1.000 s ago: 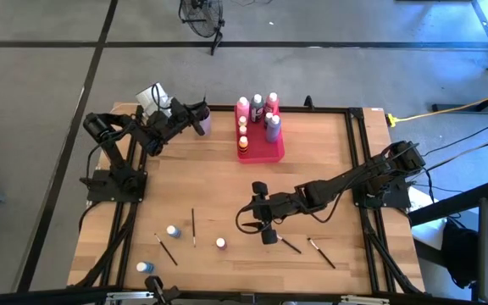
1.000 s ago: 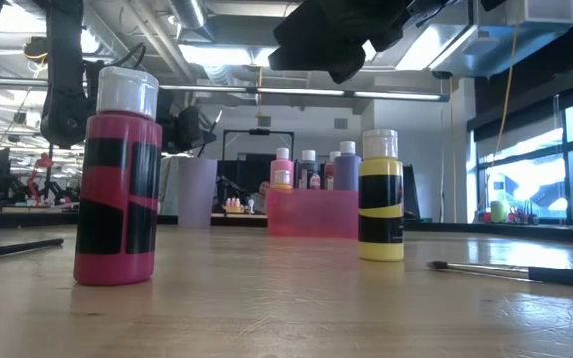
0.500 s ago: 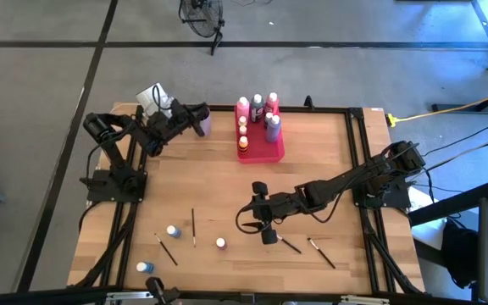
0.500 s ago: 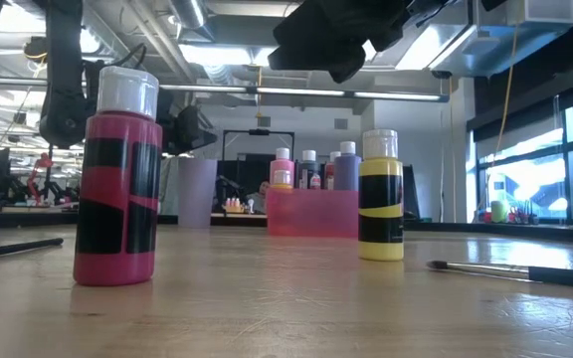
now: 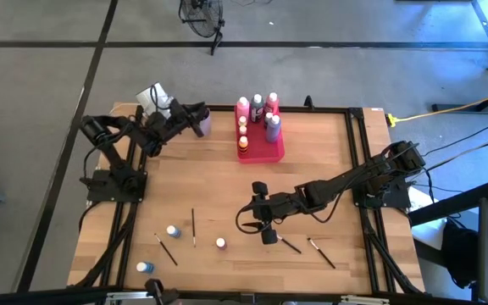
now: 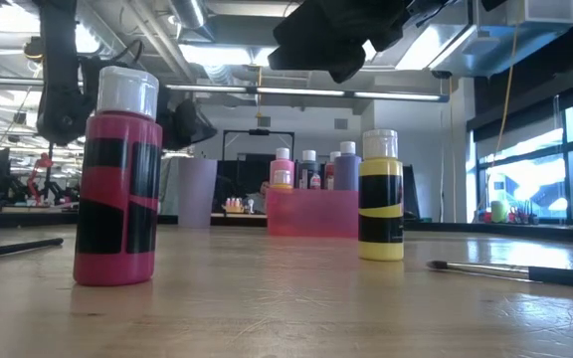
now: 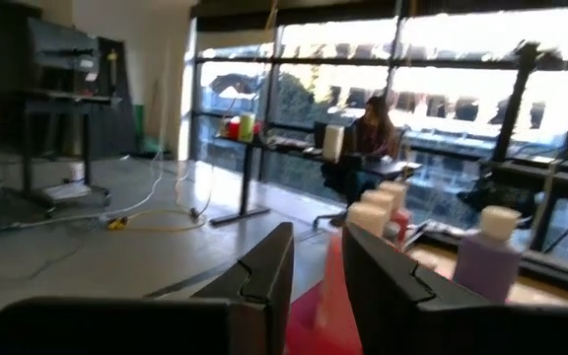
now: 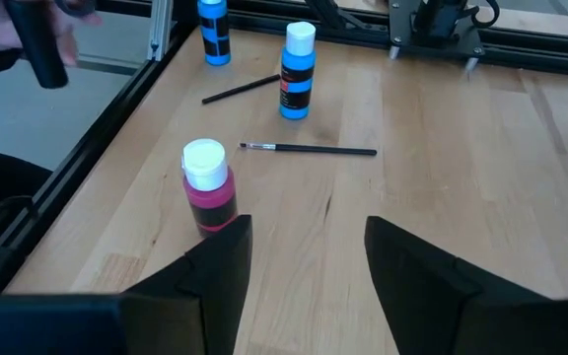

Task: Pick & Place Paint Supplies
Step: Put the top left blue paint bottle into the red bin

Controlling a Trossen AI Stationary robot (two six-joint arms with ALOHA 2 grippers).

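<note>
Loose paint supplies lie on the near half of the table. A pink bottle (image 5: 220, 243) and two blue bottles (image 5: 173, 230) (image 5: 145, 267) stand upright, and thin brushes (image 5: 193, 227) (image 5: 291, 246) lie flat. A yellow bottle (image 6: 380, 194) shows only in the low view. My right gripper (image 5: 246, 216) hovers open at mid-table, facing the pink bottle (image 8: 208, 187), which stands just beyond its fingertips (image 8: 304, 286). My left gripper (image 5: 203, 112) is at the far left by the lilac cup (image 5: 202, 127). Its fingers (image 7: 319, 286) stand a narrow gap apart with nothing between them.
The pink-red tray (image 5: 261, 151) stands at the far middle with several bottles upright in it, and it shows past my left fingers (image 7: 328, 306). More brushes (image 5: 322, 253) (image 5: 165, 249) lie near the front edge. Black rails frame the table. A person (image 7: 368, 133) sits in the room beyond.
</note>
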